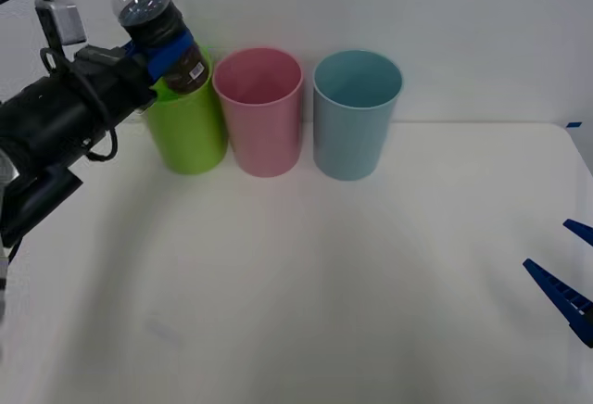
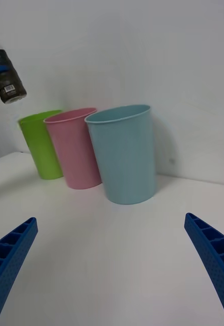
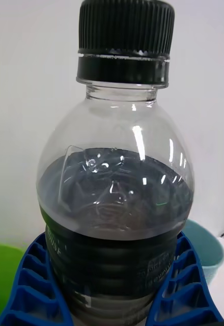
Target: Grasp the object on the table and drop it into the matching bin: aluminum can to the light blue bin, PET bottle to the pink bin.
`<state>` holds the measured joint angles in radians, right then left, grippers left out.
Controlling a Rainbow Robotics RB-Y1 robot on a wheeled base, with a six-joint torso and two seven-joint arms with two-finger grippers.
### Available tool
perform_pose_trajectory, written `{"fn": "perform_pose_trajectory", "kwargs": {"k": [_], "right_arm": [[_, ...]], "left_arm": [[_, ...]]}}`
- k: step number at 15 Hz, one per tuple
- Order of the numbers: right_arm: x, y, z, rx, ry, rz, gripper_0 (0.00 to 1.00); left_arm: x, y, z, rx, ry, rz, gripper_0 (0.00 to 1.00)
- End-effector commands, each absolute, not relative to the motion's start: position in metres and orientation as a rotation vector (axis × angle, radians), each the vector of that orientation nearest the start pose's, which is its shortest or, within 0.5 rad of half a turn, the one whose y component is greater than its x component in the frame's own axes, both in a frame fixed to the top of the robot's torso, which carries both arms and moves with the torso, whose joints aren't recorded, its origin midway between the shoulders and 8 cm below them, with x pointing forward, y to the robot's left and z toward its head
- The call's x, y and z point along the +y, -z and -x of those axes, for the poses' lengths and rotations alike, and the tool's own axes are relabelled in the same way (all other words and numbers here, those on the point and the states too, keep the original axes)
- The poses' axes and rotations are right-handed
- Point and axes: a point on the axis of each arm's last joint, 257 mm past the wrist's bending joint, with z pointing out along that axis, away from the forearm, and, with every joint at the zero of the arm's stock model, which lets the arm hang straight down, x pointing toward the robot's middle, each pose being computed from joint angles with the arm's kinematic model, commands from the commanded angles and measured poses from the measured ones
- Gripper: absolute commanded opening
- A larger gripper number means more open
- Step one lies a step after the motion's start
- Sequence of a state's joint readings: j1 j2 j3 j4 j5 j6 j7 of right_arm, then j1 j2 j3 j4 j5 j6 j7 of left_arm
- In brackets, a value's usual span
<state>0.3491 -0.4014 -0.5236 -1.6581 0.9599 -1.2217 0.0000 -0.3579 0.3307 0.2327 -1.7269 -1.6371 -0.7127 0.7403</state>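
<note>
My left gripper (image 1: 165,52) is shut on the PET bottle (image 1: 153,19), a small clear bottle with a black cap and dark label, and holds it high and tilted above the lime green bin (image 1: 188,126). Up close, the bottle (image 3: 114,193) sits between the blue fingers (image 3: 30,285). The bottle's lower end (image 2: 7,79) hangs above and apart from the bins. The pink bin (image 1: 258,112) (image 2: 74,147) stands just right of the green one, and the light blue bin (image 1: 356,112) (image 2: 124,153) right of that. My right gripper (image 1: 570,279) (image 2: 112,265) stands open well above the table (image 1: 315,293), at its right.
The three bins stand in a row against the back wall. The lime green bin (image 2: 40,145) is the leftmost. A wide stretch of white tabletop lies in front of the bins. The table's right edge runs near my right gripper.
</note>
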Motion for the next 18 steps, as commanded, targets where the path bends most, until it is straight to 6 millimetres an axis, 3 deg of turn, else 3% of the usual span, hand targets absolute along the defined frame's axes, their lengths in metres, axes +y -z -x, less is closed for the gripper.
{"fn": "perform_pose_trajectory", "kwargs": {"k": [1,8,14,18], "right_arm": [[-0.330,0.169,-0.342,1.441,-0.567,0.465,1.00],[-0.330,0.169,-0.342,1.441,-0.567,0.465,1.00],[-0.330,0.169,-0.342,1.441,-0.567,0.465,1.00],[-0.330,0.169,-0.342,1.441,-0.567,0.465,1.00]], "left_arm": [[0.170,-0.013,-0.590,1.367,0.592,-0.357,0.00],[0.130,-0.017,-0.646,1.419,0.555,-0.389,0.00],[0.103,-0.022,-0.656,1.421,0.539,-0.400,0.00],[0.097,-0.023,-0.657,1.420,0.526,-0.410,0.00]]}}
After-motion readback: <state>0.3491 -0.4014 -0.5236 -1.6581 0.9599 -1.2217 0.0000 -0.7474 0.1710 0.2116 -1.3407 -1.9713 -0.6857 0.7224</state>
